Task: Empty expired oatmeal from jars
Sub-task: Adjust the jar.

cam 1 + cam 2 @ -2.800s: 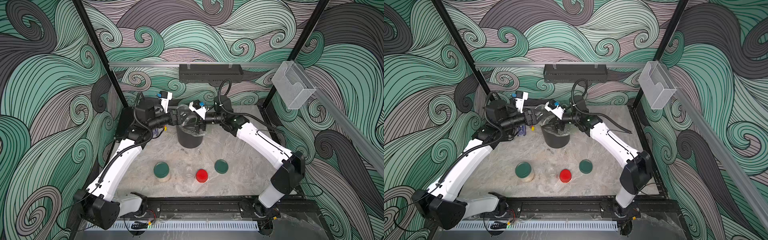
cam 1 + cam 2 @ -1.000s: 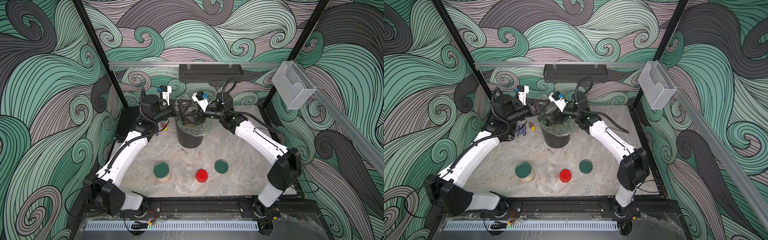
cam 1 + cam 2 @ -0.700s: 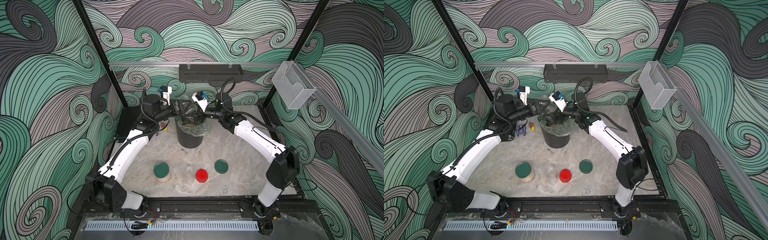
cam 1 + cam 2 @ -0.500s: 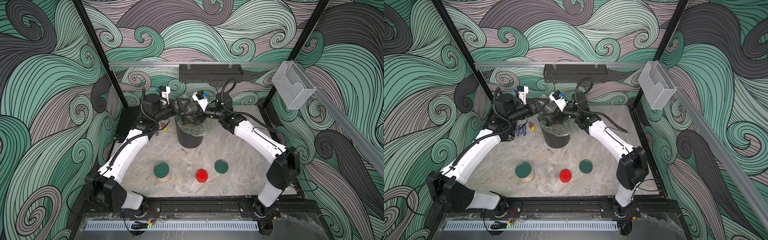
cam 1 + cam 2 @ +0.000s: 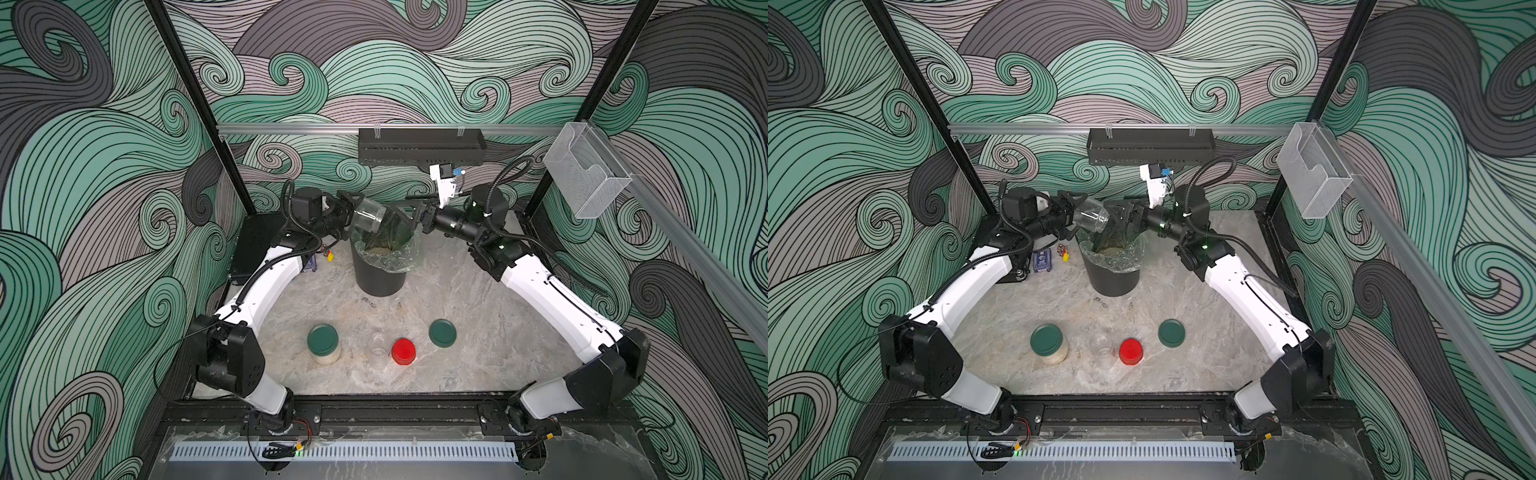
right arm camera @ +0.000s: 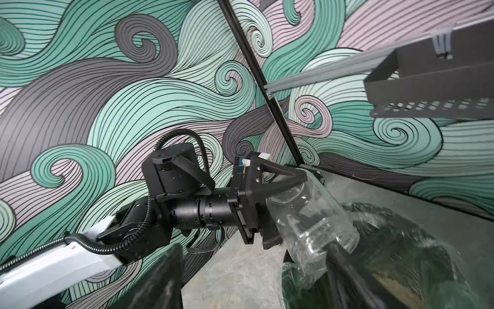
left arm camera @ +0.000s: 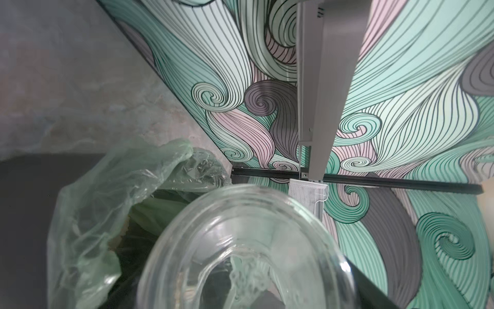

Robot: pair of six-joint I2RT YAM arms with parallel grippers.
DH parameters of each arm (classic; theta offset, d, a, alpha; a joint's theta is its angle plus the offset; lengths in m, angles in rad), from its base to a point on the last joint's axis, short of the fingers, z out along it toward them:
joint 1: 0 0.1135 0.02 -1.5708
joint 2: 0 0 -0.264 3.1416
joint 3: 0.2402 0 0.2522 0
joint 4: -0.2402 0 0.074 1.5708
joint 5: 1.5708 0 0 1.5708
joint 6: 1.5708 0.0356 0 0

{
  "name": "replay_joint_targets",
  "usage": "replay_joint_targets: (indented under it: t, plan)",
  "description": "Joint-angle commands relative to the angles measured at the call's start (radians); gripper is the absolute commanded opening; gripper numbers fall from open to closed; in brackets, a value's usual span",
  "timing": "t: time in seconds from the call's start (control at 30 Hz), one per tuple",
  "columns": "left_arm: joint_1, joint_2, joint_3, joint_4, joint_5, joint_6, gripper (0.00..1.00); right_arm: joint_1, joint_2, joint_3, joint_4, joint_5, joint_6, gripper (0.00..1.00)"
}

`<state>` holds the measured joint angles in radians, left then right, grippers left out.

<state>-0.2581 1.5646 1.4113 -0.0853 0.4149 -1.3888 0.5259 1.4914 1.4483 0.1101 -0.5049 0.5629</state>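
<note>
The left claw (image 6: 291, 208) grips the empty-looking jar (image 6: 320, 227), long axis tilted mouth-down over the bin (image 5: 378, 278) at the table's back edge; the right claw (image 5: 405, 216), apparently open, faces its mouth.

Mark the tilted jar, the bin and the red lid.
tilted jar (image 5: 368, 215): in a top view, on its clear glass side.
bin (image 5: 378, 281): in a top view, on its black outer wall.
red lid (image 5: 403, 350): in a top view, on its flat top.
</note>
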Motion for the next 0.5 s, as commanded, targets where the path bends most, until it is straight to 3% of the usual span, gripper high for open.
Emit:
replay_joint_targets:
  t: [0.0, 0.1, 0.23, 0.47]
  plan:
    - [-0.001, 0.016, 0.084, 0.136, 0.131, -0.217, 0.00, -0.003, 0.006, -0.041, 0.029, -0.026, 0.223, 0.75]
    - [-0.007, 0.014, 0.067, 0.192, 0.155, -0.292, 0.00, -0.001, 0.003, -0.041, 0.014, -0.018, 0.162, 0.79]
    - [-0.009, -0.010, 0.063, 0.199, 0.153, -0.309, 0.00, -0.004, -0.002, -0.040, -0.043, 0.075, 0.033, 0.98]
    - [-0.015, -0.022, 0.049, 0.240, 0.174, -0.336, 0.00, 0.008, 0.072, 0.005, -0.017, 0.056, 0.056, 0.99]
